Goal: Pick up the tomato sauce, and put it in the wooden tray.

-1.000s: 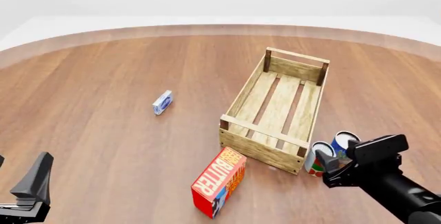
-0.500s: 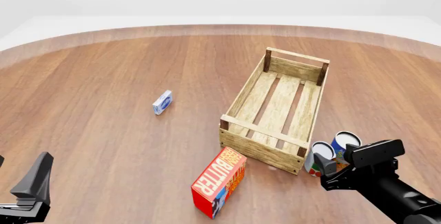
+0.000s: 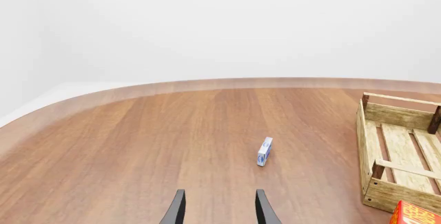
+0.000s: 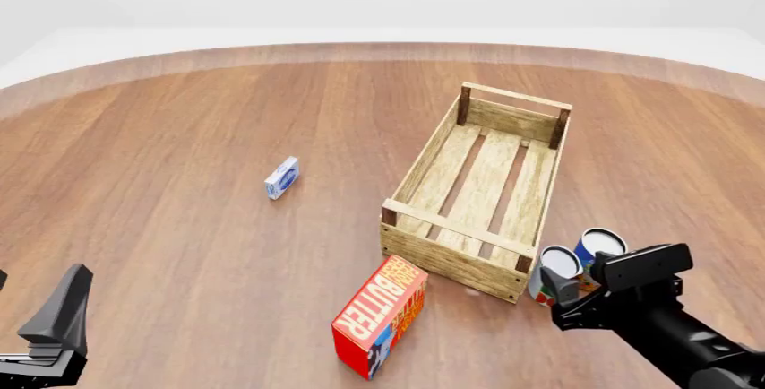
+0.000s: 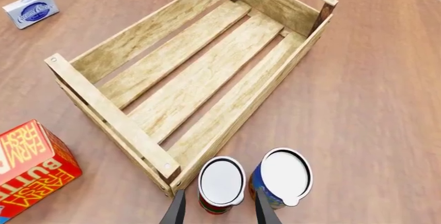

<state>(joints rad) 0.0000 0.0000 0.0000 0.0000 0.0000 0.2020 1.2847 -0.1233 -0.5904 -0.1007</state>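
The tomato sauce point(image 4: 553, 271) is a small can with a silver-white top, standing just off the near right corner of the wooden tray point(image 4: 454, 259). In the right wrist view the tomato sauce point(image 5: 222, 180) sits between my right gripper's two fingers, beside the wooden tray point(image 5: 138, 34), whose slatted floor holds nothing. My right gripper point(image 4: 564, 298) point(image 5: 219, 211) is open, its fingers on either side of the can with small gaps. My left gripper point(image 4: 57, 322) point(image 3: 219, 211) hangs open at the near left, far from the can.
A blue-and-yellow can point(image 4: 597, 247) point(image 5: 282, 176) stands close beside the tomato sauce, by one right finger. A red butter box point(image 4: 380, 315) point(image 5: 31, 159) lies near the tray's front. A small blue-and-white box point(image 4: 282, 177) point(image 3: 265, 152) lies at mid-left.
My right gripper has sunk a little and drawn closer around the tomato sauce. The cans, tray and left arm have not moved.
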